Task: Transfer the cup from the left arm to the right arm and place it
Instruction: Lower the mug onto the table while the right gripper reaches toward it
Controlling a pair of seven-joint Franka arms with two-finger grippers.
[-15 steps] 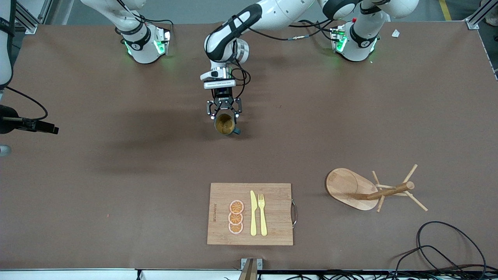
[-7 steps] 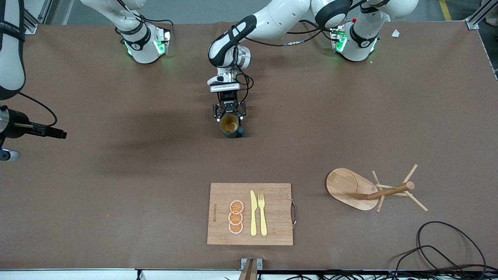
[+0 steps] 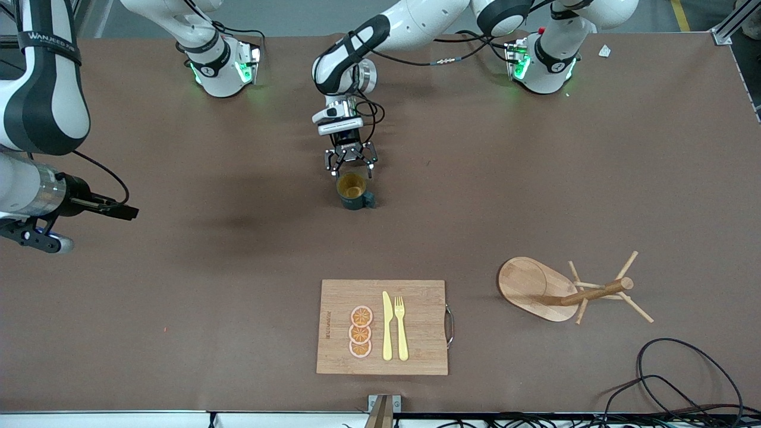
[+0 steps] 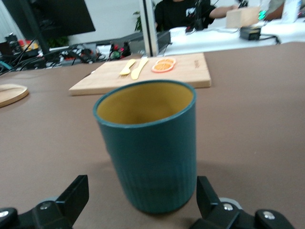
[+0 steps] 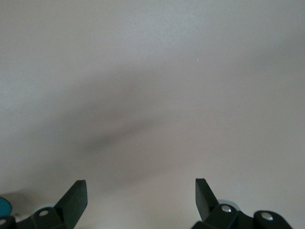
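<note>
The cup (image 3: 352, 191) is dark teal with ribbed sides and a tan-yellow inside. It stands upright on the brown table, mid-table, its handle to the right in the front view. My left gripper (image 3: 352, 172) is open just beside the cup on the robots' side, low over the table. In the left wrist view the cup (image 4: 147, 143) stands a little ahead of the left gripper (image 4: 143, 191), and the black fingers (image 4: 74, 198) are clear of its sides. My right gripper (image 5: 140, 188) is open and empty over bare table at the right arm's end, where the right arm (image 3: 41, 107) enters.
A wooden cutting board (image 3: 416, 333) with a yellow knife (image 3: 387, 327), a fork (image 3: 401, 327) and orange slices (image 3: 361, 331) lies near the front edge. A wooden mug tree (image 3: 535, 285) stands toward the left arm's end. Black cables (image 3: 684, 380) lie at that corner.
The left gripper came down with the cup, set it on the table, opened and drew back slightly toward the bases. The right arm swung further in over its end of the table.
</note>
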